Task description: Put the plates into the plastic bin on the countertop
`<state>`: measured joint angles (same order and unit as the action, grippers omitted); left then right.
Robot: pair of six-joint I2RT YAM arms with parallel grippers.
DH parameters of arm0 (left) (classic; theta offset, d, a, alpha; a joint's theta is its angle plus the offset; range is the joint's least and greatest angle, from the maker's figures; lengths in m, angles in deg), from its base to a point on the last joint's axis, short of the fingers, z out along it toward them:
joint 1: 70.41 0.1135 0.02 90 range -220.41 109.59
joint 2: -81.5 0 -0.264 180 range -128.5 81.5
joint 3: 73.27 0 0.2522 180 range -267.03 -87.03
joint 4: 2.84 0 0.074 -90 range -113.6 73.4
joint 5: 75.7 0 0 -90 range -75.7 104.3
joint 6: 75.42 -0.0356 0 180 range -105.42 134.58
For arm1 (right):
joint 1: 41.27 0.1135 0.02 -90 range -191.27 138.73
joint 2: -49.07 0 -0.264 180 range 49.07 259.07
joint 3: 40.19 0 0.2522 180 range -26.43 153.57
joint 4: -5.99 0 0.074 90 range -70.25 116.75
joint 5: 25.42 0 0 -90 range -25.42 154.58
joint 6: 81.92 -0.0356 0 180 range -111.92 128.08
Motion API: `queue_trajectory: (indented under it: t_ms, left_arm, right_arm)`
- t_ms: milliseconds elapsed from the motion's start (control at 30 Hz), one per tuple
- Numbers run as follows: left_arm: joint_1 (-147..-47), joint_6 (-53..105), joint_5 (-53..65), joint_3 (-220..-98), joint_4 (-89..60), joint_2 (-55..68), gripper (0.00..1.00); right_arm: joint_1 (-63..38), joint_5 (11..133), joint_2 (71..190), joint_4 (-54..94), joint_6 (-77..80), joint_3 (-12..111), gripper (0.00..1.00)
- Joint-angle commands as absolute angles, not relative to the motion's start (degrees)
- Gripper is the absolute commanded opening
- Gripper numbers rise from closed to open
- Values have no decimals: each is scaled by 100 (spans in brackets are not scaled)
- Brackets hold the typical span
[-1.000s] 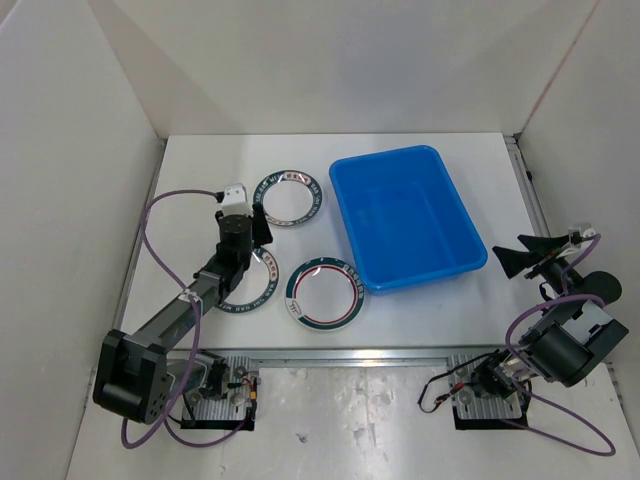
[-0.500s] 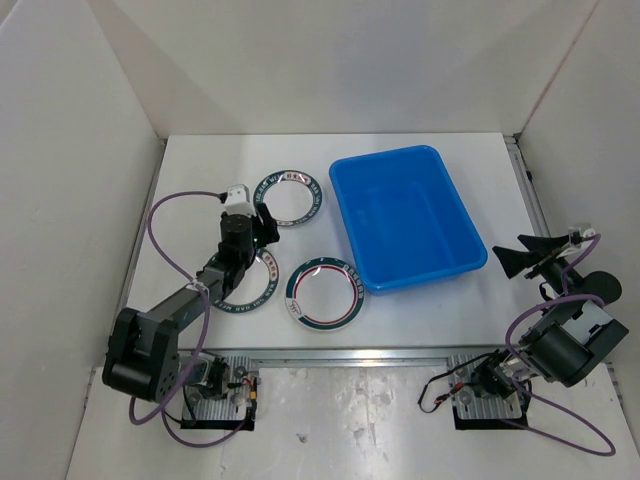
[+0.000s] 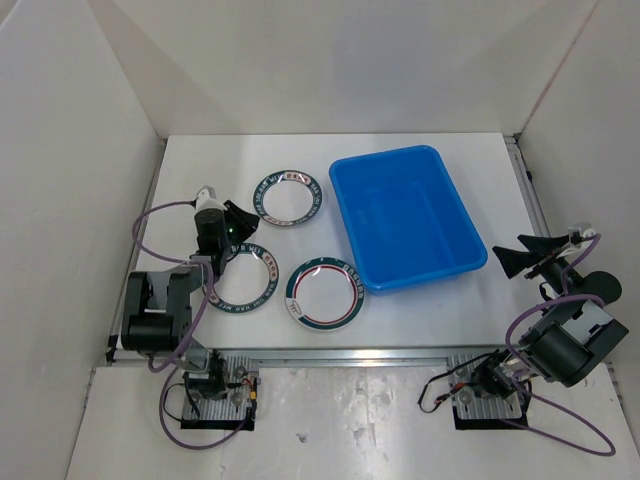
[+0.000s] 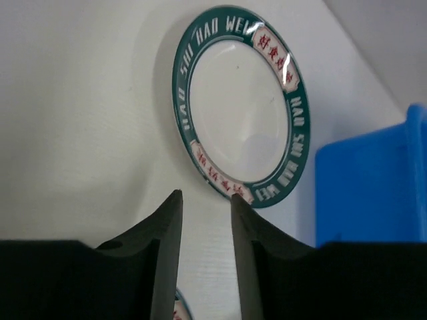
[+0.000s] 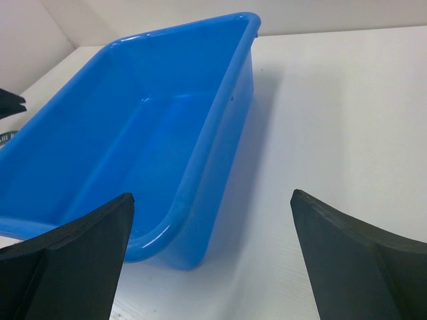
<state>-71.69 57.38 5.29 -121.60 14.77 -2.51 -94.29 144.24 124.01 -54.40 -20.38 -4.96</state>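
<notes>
Three plates lie on the countertop [image 3: 180, 180], left of the empty blue plastic bin [image 3: 405, 217]: a far one [image 3: 291, 196], a near-left one [image 3: 242, 277], and one with a red inner ring [image 3: 324, 293]. My left gripper [image 3: 236, 220] hangs between the far and near-left plates, holding nothing. In the left wrist view its fingers [image 4: 203, 195] stand a narrow gap apart, pointing at the near rim of the far plate [image 4: 240, 100], with the bin [image 4: 373, 187] to the right. My right gripper [image 3: 518, 258] is wide open and empty, right of the bin [image 5: 133, 147].
White walls close the left, back and right sides. A metal rail [image 3: 340, 352] runs along the near edge and another along the right edge [image 3: 527, 185]. A purple cable [image 3: 150, 225] loops left of the left arm.
My left arm has folded back toward its base and moved left, uncovering the near-left plate. The plates, bin and right arm have not moved.
</notes>
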Motion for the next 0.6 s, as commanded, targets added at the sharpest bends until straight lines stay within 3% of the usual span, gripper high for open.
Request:
queue_trajectory:
  t_ms: [0, 67, 133, 567]
  left_arm:
    - [-7107, 5948, 464, -12254, 2144, -287, 44]
    - [-7046, 6438, 350, -12280, 2513, -567, 53]
    - [-6993, 6905, 235, -12333, 2742, -866, 54]
    - [-6983, 8164, 542, -12904, 3693, -2607, 46]
  right_arm:
    - [-9423, 14509, 12281, -7042, -1916, -499, 100]
    - [-9432, 14509, 12290, -7042, -1916, -499, 100]
    - [-9432, 14509, 12290, -7042, -1916, -499, 100]
    - [-9423, 14509, 12281, -7042, -1916, -499, 100]
